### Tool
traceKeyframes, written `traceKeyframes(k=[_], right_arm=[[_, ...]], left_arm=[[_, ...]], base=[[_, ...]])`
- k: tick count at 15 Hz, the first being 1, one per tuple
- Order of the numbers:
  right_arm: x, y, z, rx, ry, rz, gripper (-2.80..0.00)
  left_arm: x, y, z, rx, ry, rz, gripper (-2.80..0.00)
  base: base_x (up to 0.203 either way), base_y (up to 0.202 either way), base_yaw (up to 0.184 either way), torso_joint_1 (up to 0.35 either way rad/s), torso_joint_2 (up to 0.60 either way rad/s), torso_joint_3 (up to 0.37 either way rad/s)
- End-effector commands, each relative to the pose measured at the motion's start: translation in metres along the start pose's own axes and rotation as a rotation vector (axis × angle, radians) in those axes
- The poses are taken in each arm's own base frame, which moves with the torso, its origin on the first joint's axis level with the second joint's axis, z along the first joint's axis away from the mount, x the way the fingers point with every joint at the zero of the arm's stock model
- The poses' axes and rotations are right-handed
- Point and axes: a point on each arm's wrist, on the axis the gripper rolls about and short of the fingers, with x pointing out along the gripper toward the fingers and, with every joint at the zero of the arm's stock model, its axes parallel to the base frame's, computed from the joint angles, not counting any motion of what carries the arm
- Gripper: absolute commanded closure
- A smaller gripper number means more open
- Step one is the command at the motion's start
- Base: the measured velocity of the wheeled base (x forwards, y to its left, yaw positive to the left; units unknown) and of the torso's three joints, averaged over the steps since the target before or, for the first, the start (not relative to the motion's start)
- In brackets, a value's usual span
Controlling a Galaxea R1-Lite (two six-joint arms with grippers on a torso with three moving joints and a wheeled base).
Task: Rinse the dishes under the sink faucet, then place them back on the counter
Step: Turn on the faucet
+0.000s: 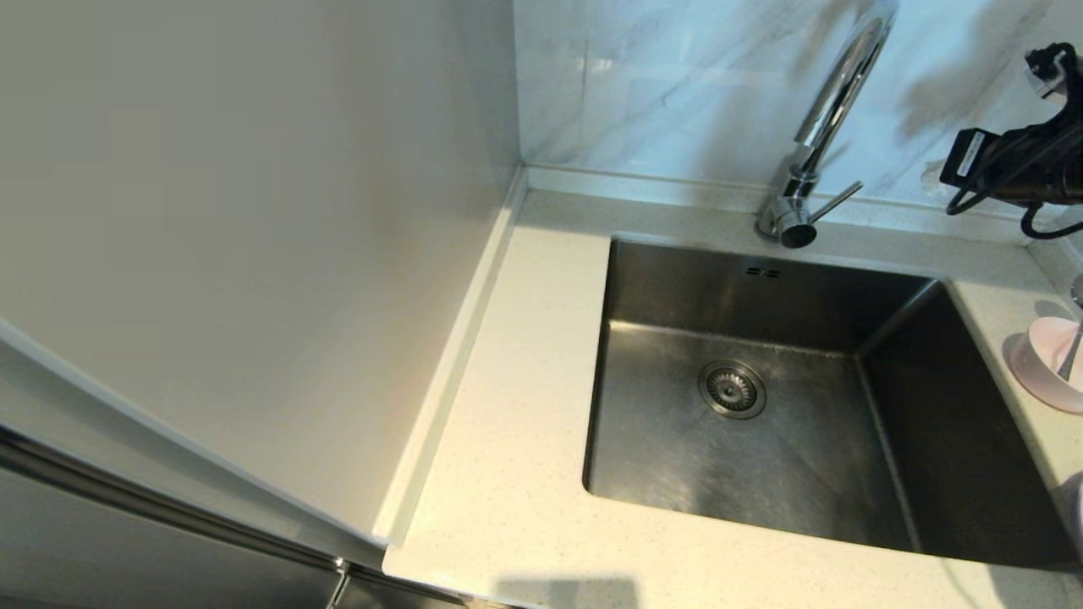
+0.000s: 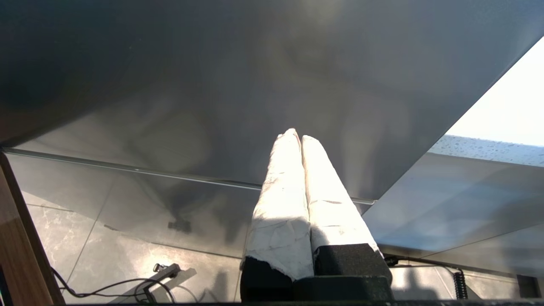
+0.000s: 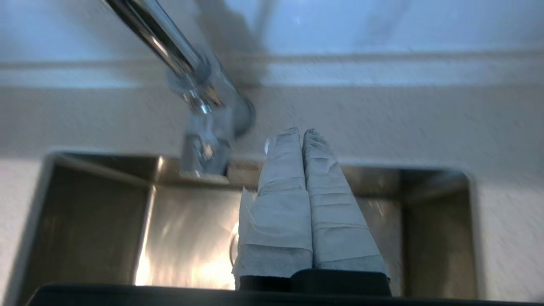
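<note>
**Dishes cut off at frame edge; both grippers clenched on nothing**

The pale pink bowl [image 1: 1049,359] is seen only in part on the counter [image 1: 516,474] just right of the sink [image 1: 761,440]; its right side is cropped by the head view's edge. A thin silver spoon [image 1: 1071,351] is seen standing in the bowl, long axis steeply tilted, handle pointing up and away from the robot, upper end cut off. Whether a lavender rim under the bowl belongs to the plate cannot be told. A pale rounded shape at the lower right edge of the head view is too cropped to identify.

The sink is shown with nothing in it, drain strainer [image 1: 732,389] near the middle of the floor, two overflow slots [image 1: 763,272] on the rear wall. The faucet [image 1: 825,127] is mounted behind the rear rim; its gooseneck rises out of the top of the frame, spout end visible. The side lever [image 1: 838,201] is pointed right and slightly up.

The right gripper [image 3: 302,131] is held above the sink, fingers pressed together and empty, aimed at the rear counter just beside the faucet base [image 3: 212,123], which is blurred. Only the right arm's dark body and cables are visible in the head view.

The left gripper [image 2: 297,135] is parked low beside a grey cabinet panel [image 2: 212,85], fingers clenched, nothing held; it is out of the head view.
</note>
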Motion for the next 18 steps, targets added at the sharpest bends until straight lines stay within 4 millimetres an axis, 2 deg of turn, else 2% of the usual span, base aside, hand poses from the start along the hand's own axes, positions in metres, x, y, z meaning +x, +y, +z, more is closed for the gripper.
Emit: traceKeyframes(k=[1, 9, 14, 18], right_arm=[[0.019, 0.009, -0.001, 0.005, -0.013, 0.033, 0.0], [0.038, 0.039, -0.013, 0.059, -0.036, 0.075, 0.0], [0.051, 0.042, -0.02, 0.054, -0.049, 0.087, 0.0], [0.054, 0.042, -0.023, 0.053, -0.044, 0.083, 0.0]], left_arm=[[0.0, 0.0, 0.0, 0.0, 0.0, 0.0, 0.0], [0.0, 0.0, 0.0, 0.0, 0.0, 0.001, 0.0], [0.0, 0.0, 0.0, 0.0, 0.0, 0.0, 0.0], [0.0, 0.0, 0.0, 0.0, 0.0, 0.001, 0.0]], base=[[0.0, 0.0, 0.0, 0.0, 0.0, 0.0], [0.0, 0.0, 0.0, 0.0, 0.0, 0.0], [0.0, 0.0, 0.0, 0.0, 0.0, 0.0], [0.0, 0.0, 0.0, 0.0, 0.0, 0.0]])
